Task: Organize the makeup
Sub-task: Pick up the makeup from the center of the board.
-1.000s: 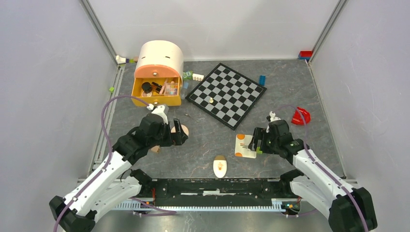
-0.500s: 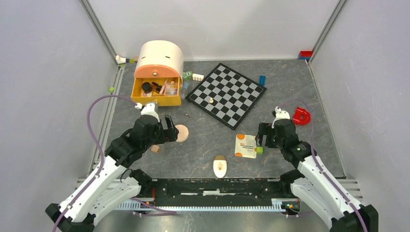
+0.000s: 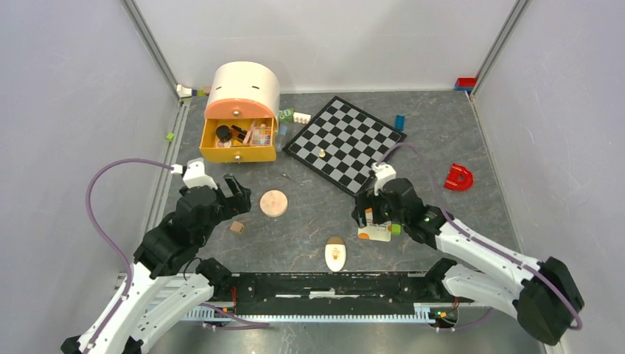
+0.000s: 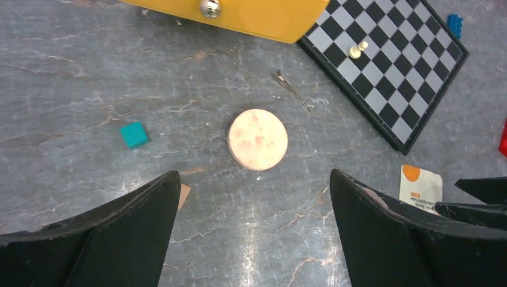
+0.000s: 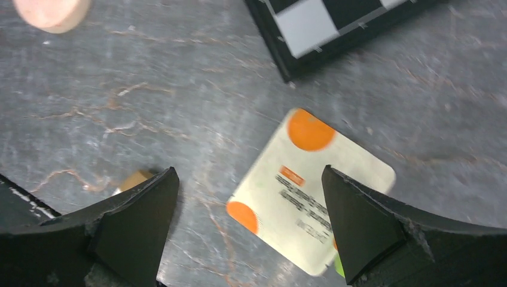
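Left claw point(image 3: 233, 196) has drawn back to the near left, spread wide and empty, leaving the round peach compact point(image 3: 273, 203) uncovered on the table point(image 3: 309, 221). Right claw point(image 5: 249, 170), also wide open, has swung left over the white-orange sachet point(image 5: 311, 191).

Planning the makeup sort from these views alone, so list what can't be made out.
- Drawer contents: too small in the top view to tell item by item; the left wrist view cuts the drawer at its top edge.
- Sachet print: blurred in the right wrist view; in the top view the right gripper covers part of it.
- Tan bit in the right wrist view: mostly hidden by a finger, unidentifiable.
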